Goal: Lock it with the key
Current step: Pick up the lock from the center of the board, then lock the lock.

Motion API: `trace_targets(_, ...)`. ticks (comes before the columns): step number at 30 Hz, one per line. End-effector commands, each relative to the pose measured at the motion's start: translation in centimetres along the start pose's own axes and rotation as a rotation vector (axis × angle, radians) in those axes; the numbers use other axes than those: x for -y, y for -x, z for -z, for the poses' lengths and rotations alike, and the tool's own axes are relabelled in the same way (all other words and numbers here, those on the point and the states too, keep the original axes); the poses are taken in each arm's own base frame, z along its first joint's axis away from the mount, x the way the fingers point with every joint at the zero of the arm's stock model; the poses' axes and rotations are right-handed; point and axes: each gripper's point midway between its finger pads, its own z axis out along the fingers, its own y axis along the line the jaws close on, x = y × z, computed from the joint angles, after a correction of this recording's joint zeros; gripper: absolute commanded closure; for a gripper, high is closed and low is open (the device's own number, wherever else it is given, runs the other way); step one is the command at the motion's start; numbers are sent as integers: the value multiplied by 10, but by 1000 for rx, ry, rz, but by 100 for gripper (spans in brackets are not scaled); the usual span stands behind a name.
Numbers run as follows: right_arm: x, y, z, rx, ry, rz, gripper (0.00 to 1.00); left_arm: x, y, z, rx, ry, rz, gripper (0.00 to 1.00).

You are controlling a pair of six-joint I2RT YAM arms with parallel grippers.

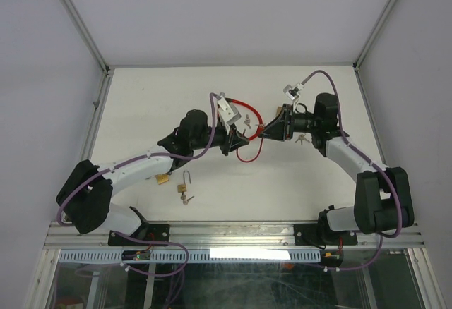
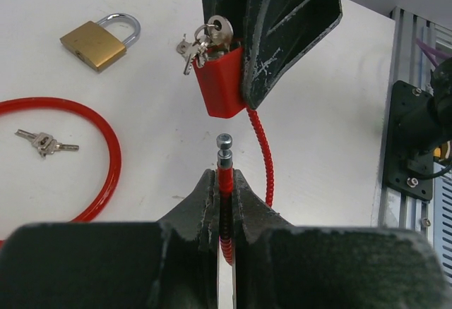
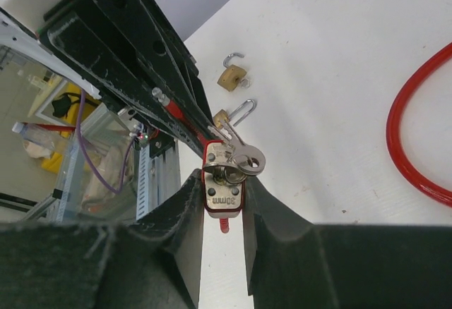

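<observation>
— Between your two grippers, where is the lock?
— Your right gripper [image 3: 223, 185] is clamped on the red plastic lock body [image 3: 224, 197], held above the white table [image 2: 318, 182]. A silver key [image 3: 240, 161] on its ring sits in the cylinder. Your left gripper [image 2: 224, 182] pinches the red coiled cable [image 2: 265, 161] just behind its steel pin tip [image 2: 224, 142].
— How far along?
— Pin and body are near but apart, not lined up. Seating the pin and turning the key look left to do. A brass padlock [image 2: 95, 43] and loose keys [image 2: 44, 142] lie aside.
</observation>
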Motion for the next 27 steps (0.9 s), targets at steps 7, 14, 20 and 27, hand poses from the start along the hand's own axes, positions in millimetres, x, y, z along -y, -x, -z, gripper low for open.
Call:
trace_targets(7,-10,29,-6,176,23,-3,100,18,31,-17,84,-112,14,100)
trace_targets(14,-8,32,-6,214,31,-36,100,20,26,-26,66,-150,38,100)
trace_targets(20,-5,34,-7,233,22,-58,100,22,24,-31,52,-178,41,100)
trace_targets(27,-4,35,-8,242,31,-89,100,22,21,-37,35,-198,54,100)
